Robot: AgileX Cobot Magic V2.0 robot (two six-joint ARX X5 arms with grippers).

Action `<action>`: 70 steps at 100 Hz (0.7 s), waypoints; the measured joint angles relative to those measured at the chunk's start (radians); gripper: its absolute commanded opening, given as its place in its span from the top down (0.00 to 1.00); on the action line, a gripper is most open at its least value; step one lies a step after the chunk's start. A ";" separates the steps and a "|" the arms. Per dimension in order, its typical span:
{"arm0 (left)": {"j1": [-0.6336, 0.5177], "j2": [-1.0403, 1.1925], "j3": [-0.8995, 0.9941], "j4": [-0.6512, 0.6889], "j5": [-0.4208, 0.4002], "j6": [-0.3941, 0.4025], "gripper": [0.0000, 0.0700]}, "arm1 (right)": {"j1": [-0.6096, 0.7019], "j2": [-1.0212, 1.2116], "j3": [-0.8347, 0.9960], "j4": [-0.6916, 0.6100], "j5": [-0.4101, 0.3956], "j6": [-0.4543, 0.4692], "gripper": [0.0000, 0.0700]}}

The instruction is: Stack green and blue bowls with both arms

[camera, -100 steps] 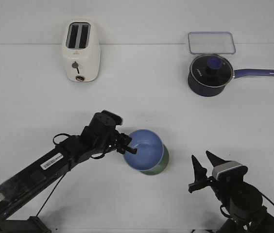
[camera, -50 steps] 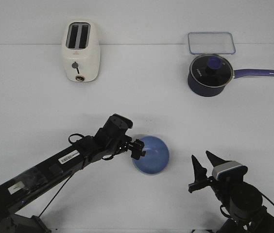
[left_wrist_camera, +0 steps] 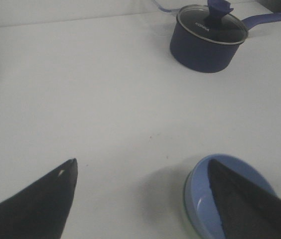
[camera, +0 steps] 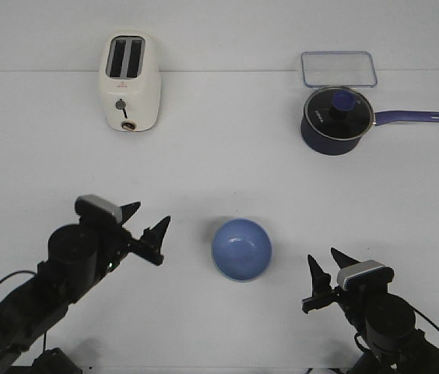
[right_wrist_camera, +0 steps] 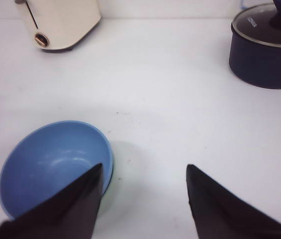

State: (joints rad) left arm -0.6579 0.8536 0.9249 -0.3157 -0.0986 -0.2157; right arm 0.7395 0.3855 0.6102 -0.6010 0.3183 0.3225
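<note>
The blue bowl [camera: 241,249] sits upright inside the green bowl, near the table's front centre. Only a thin green rim [left_wrist_camera: 185,199] shows under it in the left wrist view. My left gripper [camera: 145,228] is open and empty, left of the bowls and apart from them. In the left wrist view [left_wrist_camera: 142,164] one finger overlaps the blue bowl [left_wrist_camera: 200,191]. My right gripper [camera: 324,274] is open and empty, to the right of and nearer than the bowls. In the right wrist view [right_wrist_camera: 144,167] the blue bowl [right_wrist_camera: 51,157] lies beside one finger.
A cream toaster [camera: 128,82] stands at the back left. A dark navy saucepan with a glass lid [camera: 336,118] and a clear rectangular container [camera: 338,68] are at the back right, the pan's handle pointing right.
My left gripper has let go of the blue bowl and drawn back to the left. The blue bowl has settled level into the green one. The right arm has stayed put.
</note>
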 measured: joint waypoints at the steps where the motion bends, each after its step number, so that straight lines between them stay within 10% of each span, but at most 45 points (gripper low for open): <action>1: 0.000 -0.016 -0.019 0.003 -0.004 -0.003 0.30 | 0.000 0.000 0.000 0.000 0.000 0.000 0.50; 20: -0.001 -0.243 -0.303 -0.002 -0.027 -0.050 0.34 | 0.000 0.000 0.000 -0.001 0.000 -0.005 0.53; 31: -0.001 -0.310 -0.328 0.005 -0.028 -0.057 1.00 | 0.000 0.000 0.000 0.000 0.000 -0.005 1.00; 70: -0.001 -0.329 -0.324 0.016 -0.031 -0.061 0.98 | 0.000 -0.003 0.000 0.010 -0.001 -0.005 0.99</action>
State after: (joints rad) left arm -0.6586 0.5247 0.6010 -0.2993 -0.1291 -0.2764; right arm 0.7395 0.3820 0.6102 -0.5915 0.3176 0.3180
